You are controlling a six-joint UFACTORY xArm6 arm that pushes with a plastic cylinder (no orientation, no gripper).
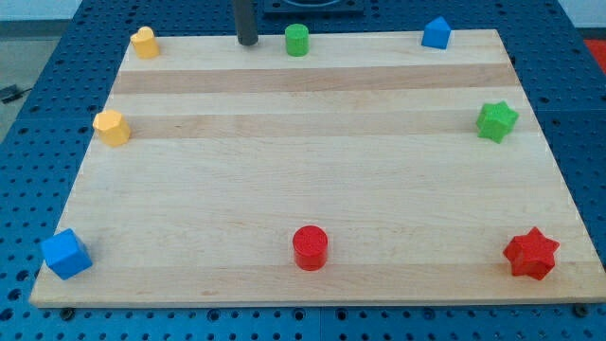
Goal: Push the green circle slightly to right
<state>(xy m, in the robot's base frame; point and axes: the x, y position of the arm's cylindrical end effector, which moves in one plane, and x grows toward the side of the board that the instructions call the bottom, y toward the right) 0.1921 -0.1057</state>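
My tip (247,43) rests at the far edge of the wooden worktop (312,180), near the view's top, a little left of centre. The rod stands straight up and runs out of the view's top edge, so only its lower stretch shows; the rest of the arm is out of sight. This end effector is a plain dark rod with nothing to open or close, and it holds nothing.

The green circle (297,40) sits at 3 o'clock from my tip, near it but not touching, with a strip of bare wood between them. It stands upright on the worktop's far edge.

Further along that edge at 3 o'clock from the green circle, well apart, is the blue house-shaped block (436,33). At 9 o'clock from my tip, near the far left corner, stands a yellow block (144,43) whose shape I cannot make out for sure. A second yellow block (112,127), six-sided, lies at 7 o'clock from that one on the left edge.

The green star (496,121) is by the right edge. Along the near edge are the blue cube (66,254) at the left corner, the red circle (310,247) near the middle, and the red star (530,253) at the right corner.
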